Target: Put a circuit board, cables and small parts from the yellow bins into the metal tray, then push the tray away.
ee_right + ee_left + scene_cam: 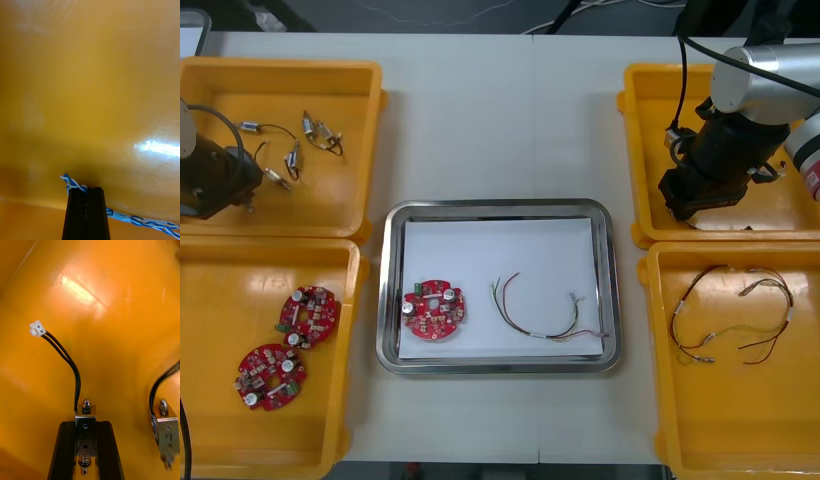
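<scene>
The right gripper (86, 189), low in the far right bin (640, 150), is pinched together on the thin twisted blue and white cable (146, 221). So slim a hold may slip, or the trailing length may catch the bin wall on the lift. The left gripper (85, 425), in the far left bin (280, 66), is clamped on 1 small metal part (86, 413), whose black lead (77, 386) could hook the neighbouring part (165, 427).

Count: 4 yellow bins on the bench (500, 120). 1 metal tray (498, 207) holds 1 circuit board (433, 310) and 1 cable (525, 325). 2 boards (308, 316) lie in the near left bin, and at least 4 loose parts (293, 158) in the far left bin. The red and yellow cables (700, 352) are too tangled to count.
</scene>
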